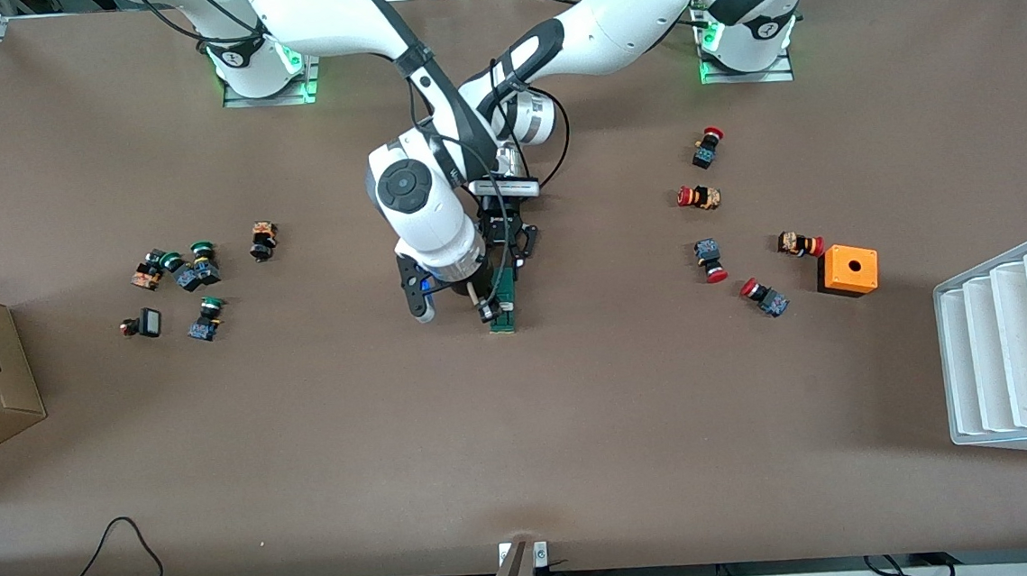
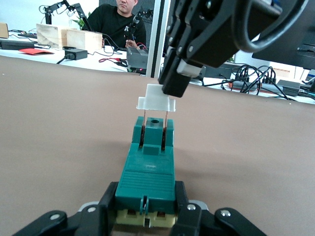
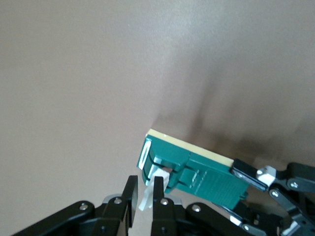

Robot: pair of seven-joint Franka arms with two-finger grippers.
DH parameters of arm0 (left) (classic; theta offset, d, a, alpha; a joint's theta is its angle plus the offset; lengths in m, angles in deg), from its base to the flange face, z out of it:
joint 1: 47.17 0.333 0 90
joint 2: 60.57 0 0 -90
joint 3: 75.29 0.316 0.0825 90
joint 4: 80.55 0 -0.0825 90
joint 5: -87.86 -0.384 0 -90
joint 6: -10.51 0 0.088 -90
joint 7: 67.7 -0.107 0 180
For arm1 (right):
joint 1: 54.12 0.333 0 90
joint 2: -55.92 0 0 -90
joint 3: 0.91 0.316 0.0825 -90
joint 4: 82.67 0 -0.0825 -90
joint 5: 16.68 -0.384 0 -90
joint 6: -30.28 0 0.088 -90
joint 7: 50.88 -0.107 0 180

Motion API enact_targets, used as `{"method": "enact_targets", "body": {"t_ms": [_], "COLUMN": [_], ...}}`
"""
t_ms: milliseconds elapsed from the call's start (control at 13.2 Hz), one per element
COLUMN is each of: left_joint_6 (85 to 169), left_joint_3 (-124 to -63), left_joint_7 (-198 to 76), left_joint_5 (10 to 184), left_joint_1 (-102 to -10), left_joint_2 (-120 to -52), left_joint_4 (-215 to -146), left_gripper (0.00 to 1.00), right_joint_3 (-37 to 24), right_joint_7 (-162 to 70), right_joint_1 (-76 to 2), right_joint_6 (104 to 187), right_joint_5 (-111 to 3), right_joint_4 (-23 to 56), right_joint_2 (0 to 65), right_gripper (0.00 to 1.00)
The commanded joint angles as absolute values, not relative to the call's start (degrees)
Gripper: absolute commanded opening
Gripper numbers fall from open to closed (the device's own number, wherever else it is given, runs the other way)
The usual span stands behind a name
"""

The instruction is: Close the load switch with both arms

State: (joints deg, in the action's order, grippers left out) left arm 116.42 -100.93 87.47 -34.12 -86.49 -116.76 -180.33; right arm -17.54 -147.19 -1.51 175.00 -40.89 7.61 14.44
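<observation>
1. Location: the load switch [image 1: 504,311] lies flat on the table [image 1: 578,428] near its centre, at about 9 o'clock from the orange box [image 1: 848,270] and well apart from it.
2. Left gripper [image 2: 145,219]: clamped on the end of the green body farther from the front camera, one finger on each long side. The body is pinned to the table.
3. Right gripper [image 3: 142,199]: nearly closed, pinching the white handle [image 2: 156,97] at the end of the switch nearer the front camera.
4. Handle state: raised clear above the green body on its two metal blades, so the switch reads as open.
5. Done: both grasps are set.
6. Remaining, as judged: press the handle down until the blades seat, then release both grippers.
7. Push buttons [image 1: 712,260] lie scattered toward both ends, untouched.
</observation>
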Motion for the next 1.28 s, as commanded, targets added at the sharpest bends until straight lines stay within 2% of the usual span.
{"method": "enact_targets", "body": {"t_ms": [0, 528, 1208], "left_joint_6": [116.60, 116.60, 116.60], "left_joint_3": [-100.34, -100.34, -100.34], "left_joint_7": [90.06, 90.06, 90.41], "left_joint_5": [-35.01, -35.01, -35.01], "left_joint_1": [-86.63, -86.63, -86.63], "left_joint_2": [-118.75, -118.75, -118.75], "left_joint_4": [-178.99, -178.99, -178.99], "left_gripper": [0.17, 0.17, 0.17], "right_joint_3": [-17.25, -17.16, -17.16], "right_joint_7": [-146.85, -147.38, -146.94], "right_joint_1": [-2.18, -3.14, -4.02], "right_joint_6": [174.33, 174.51, 174.77], "right_joint_5": [-40.67, -40.85, -40.76], "right_joint_4": [5.05, 0.48, -1.02], "right_joint_2": [12.42, 8.11, 5.65], "right_gripper": [0.18, 0.18, 0.18]}}
